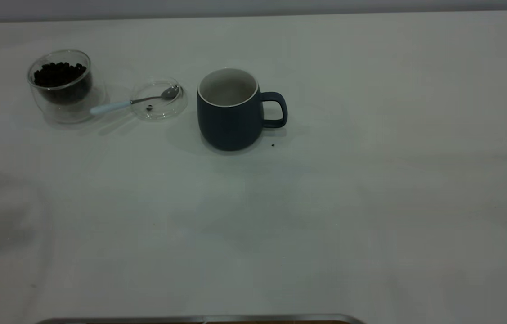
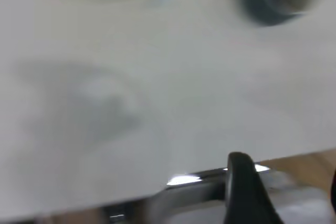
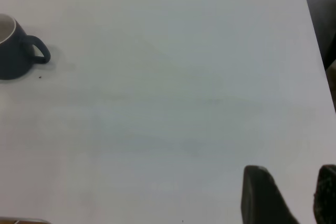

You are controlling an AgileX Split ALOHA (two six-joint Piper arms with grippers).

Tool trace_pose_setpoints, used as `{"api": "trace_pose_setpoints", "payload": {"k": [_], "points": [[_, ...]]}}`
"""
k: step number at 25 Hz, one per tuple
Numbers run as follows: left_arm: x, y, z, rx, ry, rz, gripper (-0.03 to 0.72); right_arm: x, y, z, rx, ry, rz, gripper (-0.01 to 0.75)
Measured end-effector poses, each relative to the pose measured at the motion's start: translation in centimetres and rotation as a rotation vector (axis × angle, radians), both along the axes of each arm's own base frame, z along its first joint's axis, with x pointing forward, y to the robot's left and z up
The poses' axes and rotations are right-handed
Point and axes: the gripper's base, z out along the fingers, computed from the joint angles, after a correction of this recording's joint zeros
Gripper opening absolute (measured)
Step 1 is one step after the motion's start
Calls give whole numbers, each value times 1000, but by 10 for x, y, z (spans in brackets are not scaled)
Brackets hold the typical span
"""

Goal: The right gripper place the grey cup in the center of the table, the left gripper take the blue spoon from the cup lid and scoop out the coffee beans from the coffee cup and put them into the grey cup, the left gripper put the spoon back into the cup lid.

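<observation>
Count of items on the tabletop, exterior view:

- Grey cup: 1, dark blue-grey with one loop handle.
- Coffee cup: 1, clear glass.
- Cup lid: 1, clear disc.
- Blue spoon: 1.
- Coffee beans: one heap in the coffee cup, individual number cannot be counted; 1 single bean on the cup lid; 1 small dark speck on the tabletop beside the grey cup, bean or crumb not distinguishable.

Vessels total: 2 cups. Tabletop: 1.
</observation>
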Motion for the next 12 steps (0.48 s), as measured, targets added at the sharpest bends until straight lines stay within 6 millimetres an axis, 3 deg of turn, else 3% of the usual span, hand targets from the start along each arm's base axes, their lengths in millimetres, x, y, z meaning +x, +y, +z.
{"api": "trace_pose_setpoints", "payload": {"k": [3,6,10,12], "points": [[-48,4,29,128,-131,90,454,0,0,0,0,0,0,281],[-94,1,34,150,-227,131,454,0,0,0,0,0,0,281],[-142,-5,8,140,-271,135,454,0,0,0,0,0,0,281],[-158,-8,-15,135,-255,117,454,0,0,0,0,0,0,281]]}}
